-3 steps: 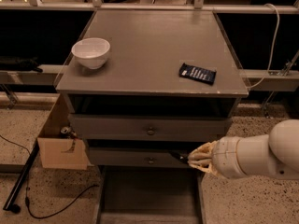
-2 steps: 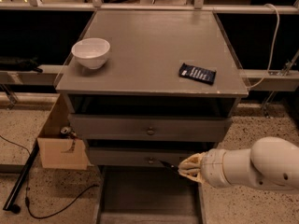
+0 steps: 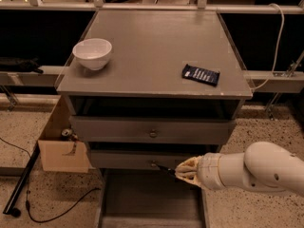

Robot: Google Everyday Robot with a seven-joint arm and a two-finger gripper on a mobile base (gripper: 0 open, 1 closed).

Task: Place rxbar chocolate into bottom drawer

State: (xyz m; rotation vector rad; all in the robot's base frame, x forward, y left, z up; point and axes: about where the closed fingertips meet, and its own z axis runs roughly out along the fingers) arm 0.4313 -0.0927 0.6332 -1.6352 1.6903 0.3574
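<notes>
My gripper is low at the right, in front of the middle drawer's face and above the back of the bottom drawer. That drawer is pulled out at floor level and shows a dark shallow inside. The pale fingers are closed on a thin dark flat thing, the rxbar chocolate, seen edge-on and sticking out to the left, near the middle drawer's knob. A similar dark blue-wrapped bar lies on the cabinet top at the right.
A white bowl stands on the cabinet top at the left. Two closed grey drawers with round knobs sit above the open one. A cardboard box and cables lie on the floor at the left.
My arm has moved to the left across the cabinet front, carrying the dark bar toward the middle, above the open bottom drawer. Bowl and blue bar have not moved.
</notes>
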